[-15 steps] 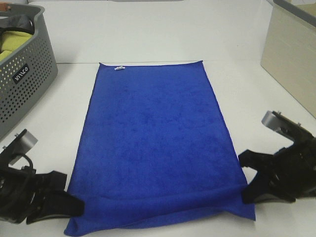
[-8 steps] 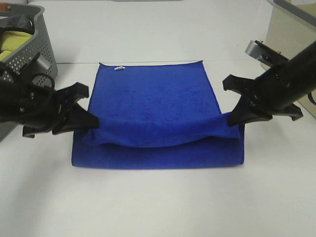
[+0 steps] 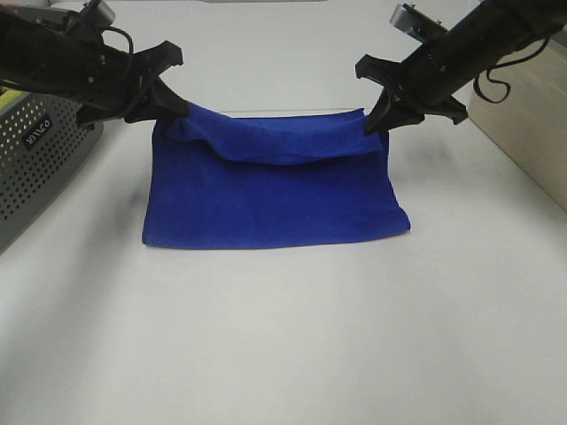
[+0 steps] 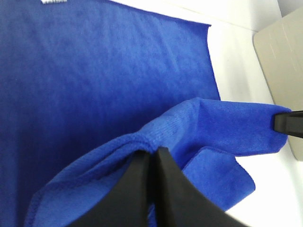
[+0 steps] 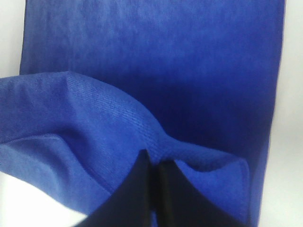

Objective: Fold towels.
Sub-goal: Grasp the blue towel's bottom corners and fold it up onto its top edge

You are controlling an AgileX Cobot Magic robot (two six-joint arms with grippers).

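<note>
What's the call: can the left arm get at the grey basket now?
Probably not yet: left gripper is shut on a towel corner. The basket sits right beside it, nothing between, so likely once released.

The white table [image 3: 283, 336] bears the blue towel [image 3: 275, 204] and a grey perforated basket [image 3: 35, 155].

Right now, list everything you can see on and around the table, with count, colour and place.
towel: one, royal blue, middle of the table, doubled over, upper layer's two corners held up near the far edge
basket: one, grey, perforated, far left of the table
box: one, beige, far right, partly out of frame
table: one, white, under everything
left end effector: one, black, shut on the towel's left corner
right end effector: one, black, shut on the towel's right corner
</note>
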